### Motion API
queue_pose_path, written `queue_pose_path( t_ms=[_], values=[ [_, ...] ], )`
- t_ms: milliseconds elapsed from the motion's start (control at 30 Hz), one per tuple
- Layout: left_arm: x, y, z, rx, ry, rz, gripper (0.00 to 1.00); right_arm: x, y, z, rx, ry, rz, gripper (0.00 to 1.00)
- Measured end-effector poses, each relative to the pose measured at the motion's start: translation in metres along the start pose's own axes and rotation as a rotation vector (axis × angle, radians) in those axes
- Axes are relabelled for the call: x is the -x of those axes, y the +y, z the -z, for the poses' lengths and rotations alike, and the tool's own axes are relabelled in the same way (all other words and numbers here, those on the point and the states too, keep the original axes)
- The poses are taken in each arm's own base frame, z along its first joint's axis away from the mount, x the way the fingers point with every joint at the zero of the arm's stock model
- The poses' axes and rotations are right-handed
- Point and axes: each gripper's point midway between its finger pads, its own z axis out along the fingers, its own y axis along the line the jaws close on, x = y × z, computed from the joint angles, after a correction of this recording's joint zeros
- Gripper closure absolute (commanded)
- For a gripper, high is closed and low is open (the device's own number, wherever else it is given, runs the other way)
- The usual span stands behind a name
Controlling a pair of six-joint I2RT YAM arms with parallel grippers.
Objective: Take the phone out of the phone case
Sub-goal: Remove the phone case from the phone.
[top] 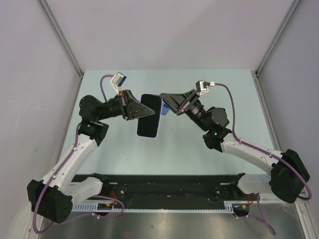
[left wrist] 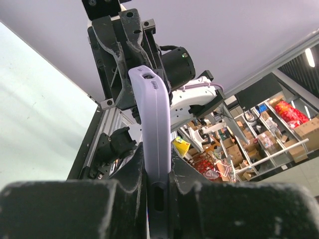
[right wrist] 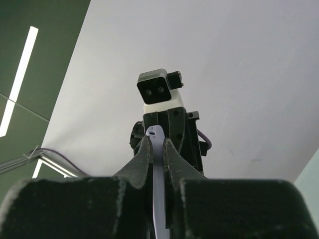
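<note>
Phone (top: 149, 118) in lavender phone case (left wrist: 155, 134): left gripper (top: 141, 111) pinches its left edge, right gripper (top: 163, 103) its upper-right corner.

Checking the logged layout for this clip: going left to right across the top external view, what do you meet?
Left arm base → left gripper → cased phone → right gripper → right arm base.
</note>
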Motion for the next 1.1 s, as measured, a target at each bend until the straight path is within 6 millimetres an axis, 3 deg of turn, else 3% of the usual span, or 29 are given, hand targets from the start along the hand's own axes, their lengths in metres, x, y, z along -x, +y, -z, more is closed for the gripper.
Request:
queue_pose_path(
  t_ms=[267, 400, 600, 767, 1100],
  values=[
    [0.009, 0.005, 0.002, 0.025, -0.042, 0.022, 1.00, 0.003, -0.016, -0.011, -0.018, -0.019, 0.014, 1.00],
    [0.012, 0.009, 0.003, 0.039, -0.054, 0.033, 1.00, 0.004, -0.021, -0.015, -0.018, -0.026, 0.020, 0.83],
    [0.014, 0.015, 0.004, 0.063, -0.069, 0.056, 1.00, 0.005, -0.032, -0.018, -0.053, -0.027, 0.089, 0.71],
    [0.014, 0.021, 0.006, 0.086, -0.070, 0.085, 1.00, 0.003, -0.044, -0.017, -0.099, -0.011, 0.178, 0.70],
    [0.002, 0.044, 0.011, 0.087, 0.038, 0.114, 1.00, -0.018, -0.063, -0.006, -0.153, 0.120, 0.332, 0.71]
  ],
)
